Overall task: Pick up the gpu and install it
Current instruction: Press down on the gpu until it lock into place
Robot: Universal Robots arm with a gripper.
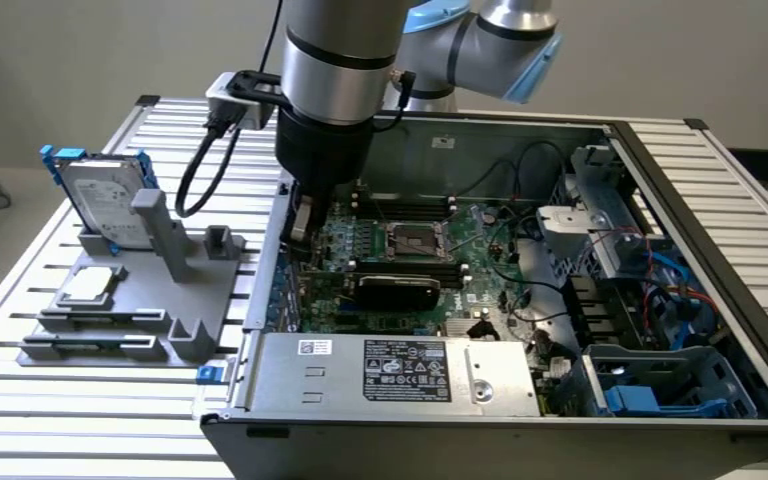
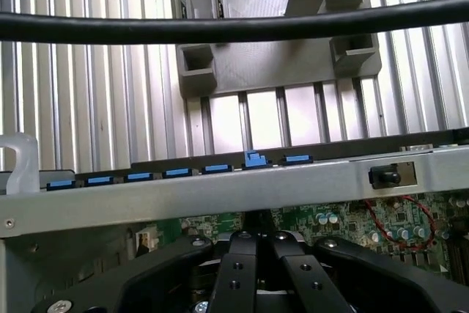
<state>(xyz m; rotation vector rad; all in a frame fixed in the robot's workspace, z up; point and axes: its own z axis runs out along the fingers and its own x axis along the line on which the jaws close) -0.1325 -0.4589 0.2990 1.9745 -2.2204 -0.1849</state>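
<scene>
Slatted metal worktop (image 1: 37, 400), seen in the exterior view: at that view's far left, a grey holder (image 1: 177, 250) carries a hard drive (image 1: 95, 198) standing upright in a blue frame, with a small square silver chip (image 1: 88, 285) lying flat in a recess nearer the camera.

A black cable (image 1: 204, 170) loops down from a grey box on the robot arm (image 1: 344, 60), which reaches straight down from the top of the picture.

The arm's end effector (image 1: 301, 240) is lowered inside the open computer case (image 1: 704, 260), just beside the case's left wall and over the left edge of the motherboard (image 1: 478, 235). It is clenched.

Just to its right, the gpu (image 1: 398, 290) sits low on the motherboard, its black rounded cooler facing the camera, nearer than the processor socket (image 1: 411, 240). Whether the end effector touches the card cannot be told.

A silver power supply (image 1: 398, 372) fills the near edge of the case. Wires, a metal drive cage (image 1: 598, 215) and a blue plastic bay (image 1: 651, 390) occupy the case's right side.

In the wrist view, the end effector (image 2: 256, 243) hangs over green circuit board (image 2: 352, 221). Beyond it runs the case wall (image 2: 220, 192) with a row of blue clips (image 2: 176, 174), then the worktop slats (image 2: 88, 93) and the grey holder (image 2: 278, 64). A black cable (image 2: 234, 27) crosses in front.
</scene>
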